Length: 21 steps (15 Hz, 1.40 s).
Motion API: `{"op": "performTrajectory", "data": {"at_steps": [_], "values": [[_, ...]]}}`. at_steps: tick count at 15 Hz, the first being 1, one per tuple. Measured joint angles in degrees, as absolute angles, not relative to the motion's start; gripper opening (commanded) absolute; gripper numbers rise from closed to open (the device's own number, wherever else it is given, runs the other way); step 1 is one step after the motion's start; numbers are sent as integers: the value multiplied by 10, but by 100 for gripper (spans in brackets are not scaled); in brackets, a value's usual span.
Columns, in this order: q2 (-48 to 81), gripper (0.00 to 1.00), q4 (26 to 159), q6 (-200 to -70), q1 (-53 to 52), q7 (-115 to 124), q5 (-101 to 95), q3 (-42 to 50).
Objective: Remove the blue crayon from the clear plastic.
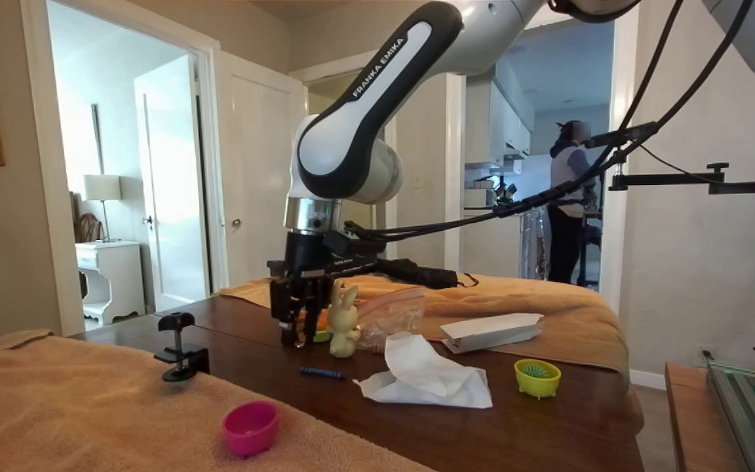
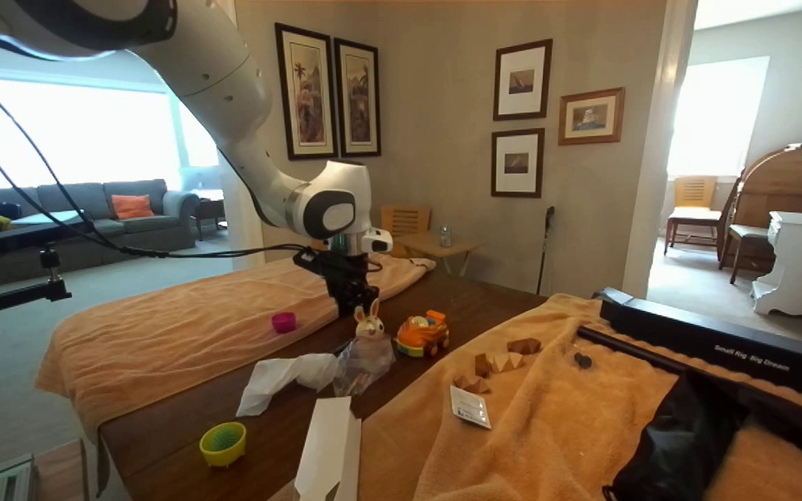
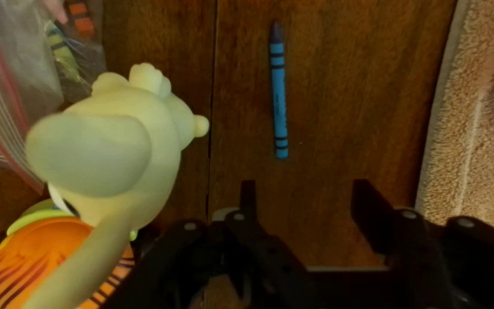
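The blue crayon (image 3: 279, 94) lies on the dark wooden table, outside the clear plastic bag; it also shows in an exterior view (image 1: 322, 373). The clear plastic bag (image 3: 19, 64) holds other crayons, orange and yellow-green ones among them, and shows in both exterior views (image 1: 394, 318) (image 2: 363, 367). My gripper (image 3: 302, 184) is open with nothing between its fingers. It points down, low over the table (image 1: 295, 341), beside the rabbit figure. In the wrist view the crayon's flat end is just beyond the fingertips, nearer the left finger, apart from both.
A pale rabbit figure (image 3: 161, 124) stands close beside the gripper, with an orange toy car (image 2: 420, 335) near it. Crumpled white paper (image 1: 430, 377), a white box (image 1: 492, 332), a yellow bowl (image 1: 537, 379), a pink bowl (image 1: 250, 429) and a black clamp (image 1: 179, 351) stand around.
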State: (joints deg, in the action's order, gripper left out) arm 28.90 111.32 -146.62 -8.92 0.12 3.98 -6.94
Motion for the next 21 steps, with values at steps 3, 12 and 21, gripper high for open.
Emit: {"op": "performTrajectory", "data": {"at_steps": [3,12,21], "values": [[289,100,1109,-1467,-93,2,38,-68],[167,100,1076,-1363,-139,95,-68,-27],[56,100,1079,-1165,-75,109,-46,-22]]}}
